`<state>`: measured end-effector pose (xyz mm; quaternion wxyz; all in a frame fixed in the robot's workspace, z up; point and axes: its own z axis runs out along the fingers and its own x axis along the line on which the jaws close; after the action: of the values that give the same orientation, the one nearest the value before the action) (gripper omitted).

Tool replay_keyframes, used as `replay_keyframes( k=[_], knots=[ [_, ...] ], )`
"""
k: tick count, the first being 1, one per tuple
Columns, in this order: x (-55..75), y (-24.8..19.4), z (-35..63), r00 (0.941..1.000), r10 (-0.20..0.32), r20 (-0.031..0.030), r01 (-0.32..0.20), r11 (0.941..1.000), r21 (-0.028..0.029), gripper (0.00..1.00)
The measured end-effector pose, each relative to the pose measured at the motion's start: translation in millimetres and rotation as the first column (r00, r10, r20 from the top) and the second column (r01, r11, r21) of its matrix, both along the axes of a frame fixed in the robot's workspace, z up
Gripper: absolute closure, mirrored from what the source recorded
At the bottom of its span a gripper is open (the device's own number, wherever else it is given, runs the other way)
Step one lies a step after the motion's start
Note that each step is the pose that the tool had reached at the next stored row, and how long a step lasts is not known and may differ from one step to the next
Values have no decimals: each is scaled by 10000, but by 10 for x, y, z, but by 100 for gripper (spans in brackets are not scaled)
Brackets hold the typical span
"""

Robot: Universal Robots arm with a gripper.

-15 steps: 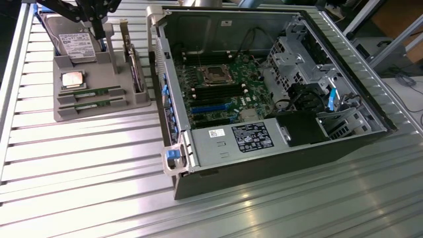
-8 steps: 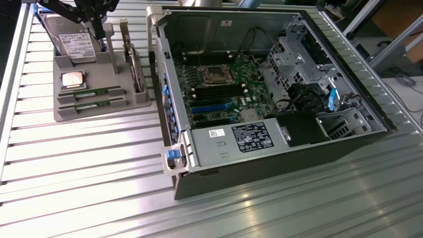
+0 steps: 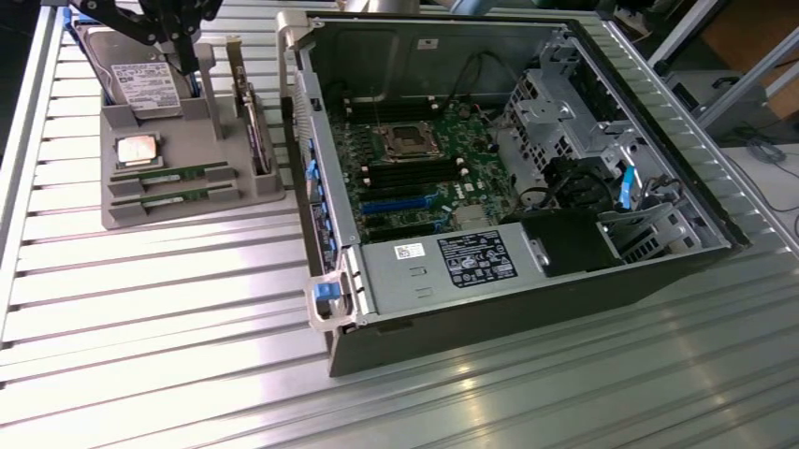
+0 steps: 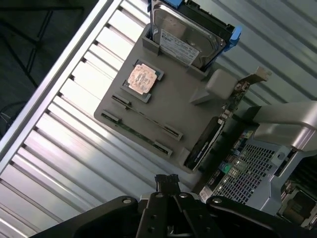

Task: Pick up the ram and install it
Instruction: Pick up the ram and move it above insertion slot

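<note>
At the exterior view's upper left, high over the back of a grey moulded plastic holder (image 3: 187, 213): black claw (image 3: 187, 58), pinched shut on itself, fingers pressed together. Well apart from it, lower in the frame at the holder's front: long, thin green circuit-board ram stick (image 3: 168, 175), seated on its long edge in a slot, ends caught in small grey brackets. Just below, parallel, in the next slot: second ram stick (image 3: 175, 197) of the same kind. Neither touched by the claw.

Between claw and sticks in the frame: square silver processor chip (image 3: 138, 150), flat in its recess. Behind it, a silver hard drive with a white label (image 3: 144, 79), standing upright at the holder's back. Along the holder's side toward the exterior view's right: larger green expansion card with a metal bracket (image 3: 256, 131), upright on edge, rising above the sticks.

Just beside the holder, across the centre and right of the frame: open dark grey computer case (image 3: 500, 318) lying on its side. Inside, green motherboard (image 3: 413, 159) exposed, with black memory slots (image 3: 399, 175), and a silver power supply with a black label (image 3: 431, 267) at the lower end. Everything set on a ribbed aluminium table (image 3: 150, 309).
</note>
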<state>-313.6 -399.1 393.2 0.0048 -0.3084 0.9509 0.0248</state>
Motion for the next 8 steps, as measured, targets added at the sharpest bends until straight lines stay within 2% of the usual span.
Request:
replay_keyframes(
  k=[5, 8],
  knots=[
    [0, 0, 0, 9981, 616, 0, -616, 9981, 0, 90],
    [0, 0, 0, 9968, 801, 0, -801, 9968, 0, 90]
  ],
)
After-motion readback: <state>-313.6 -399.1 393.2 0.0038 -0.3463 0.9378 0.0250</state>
